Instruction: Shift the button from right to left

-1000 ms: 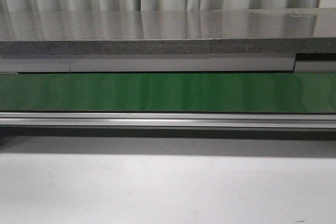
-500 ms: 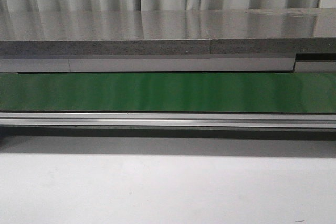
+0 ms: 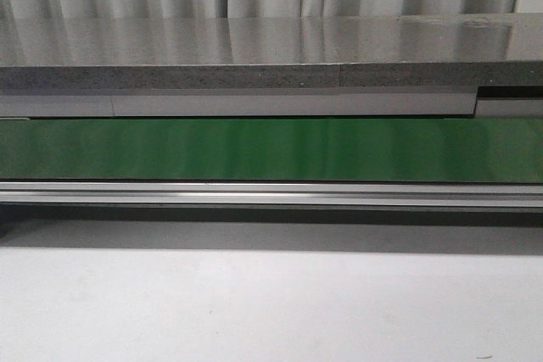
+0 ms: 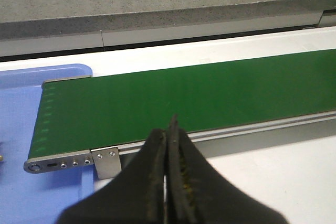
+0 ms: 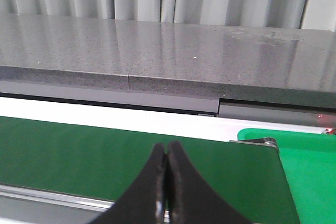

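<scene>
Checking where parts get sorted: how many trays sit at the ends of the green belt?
2: a blue tray at the belt's left end, a green tray at its right end. Contents mostly out of frame.

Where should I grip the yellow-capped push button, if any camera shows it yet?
No view shows the button yet: not on the green conveyor belt, nor on the visible parts of the blue tray or green tray. With its pose unknown, no grip part or approach side can be judged. The left gripper and right gripper are both shut.
</scene>
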Available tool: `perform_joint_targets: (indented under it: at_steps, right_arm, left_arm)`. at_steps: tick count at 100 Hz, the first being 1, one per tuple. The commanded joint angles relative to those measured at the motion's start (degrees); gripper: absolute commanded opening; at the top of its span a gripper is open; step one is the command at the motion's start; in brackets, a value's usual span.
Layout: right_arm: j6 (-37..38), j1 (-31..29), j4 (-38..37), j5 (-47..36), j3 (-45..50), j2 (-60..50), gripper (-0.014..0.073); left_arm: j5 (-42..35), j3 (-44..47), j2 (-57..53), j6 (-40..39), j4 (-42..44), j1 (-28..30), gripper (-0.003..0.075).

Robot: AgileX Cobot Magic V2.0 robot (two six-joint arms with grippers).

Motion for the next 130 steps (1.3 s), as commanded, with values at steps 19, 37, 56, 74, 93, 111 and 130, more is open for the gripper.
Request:
perform_joint_targets:
  at_steps: [19,37,56,74,93,111,130]
  right_arm:
    - [-0.4,0.0,0.3,-4.2,-1.5,0.7,-0.0059]
    - [-0.4,0.0,0.3,-4.2,-1.5,0.7,-0.0059]
    - [-0.4,0.0,0.3,-4.2,-1.5,0.7,-0.0059]
    - [-0.4,0.0,0.3,-4.2,-1.5,0.7,-0.0059]
    - [-0.4,0.0,0.3,-4.2,-1.5,0.7,-0.0059]
    - [-0.4,0.0,0.3,-4.2,-1.5,0.7,-0.0059]
    - [-0.4,0.0,0.3,-4.2,-1.5,0.7,-0.0059]
  left_arm:
    - [-14.4,7.9,-8.9,-0.6,-2.9,0.2,-0.002]
    - [-26.4,13.9,-13.4,-10.7,7.4,0.9,-0.002]
    - [-30.6,21.2,-17.4,-27.5,22.1,0.9,-0.002]
    - [-37.8,29.7,-20.7,-28.4,22.1,0.9,-0.002]
    - [-36.3,31.7,-22.9,-28.4,22.1,0.9,-0.002]
    - [-36.7,31.7,-22.9,-28.4,22.1,0.9,-0.002]
    - [-36.7,31.7,-22.9,-28.4,22.1,0.9,-0.002]
